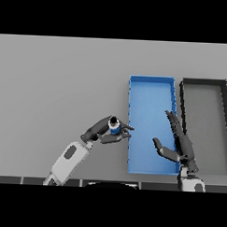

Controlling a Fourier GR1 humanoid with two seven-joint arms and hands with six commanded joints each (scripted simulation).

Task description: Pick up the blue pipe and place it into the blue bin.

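The left hand (pixel 106 132) pinches the short blue pipe (pixel 114 127) round its middle; it looks light, stiff, probably slick.

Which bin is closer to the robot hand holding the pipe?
The blue rectangular bin; the dark grey bin lies beyond it, farther from the left robot hand.

Left hand (pixel 105 131) reaches rightward with fingers curled in a pinch; right hand (pixel 182 144) raised, fingers straight
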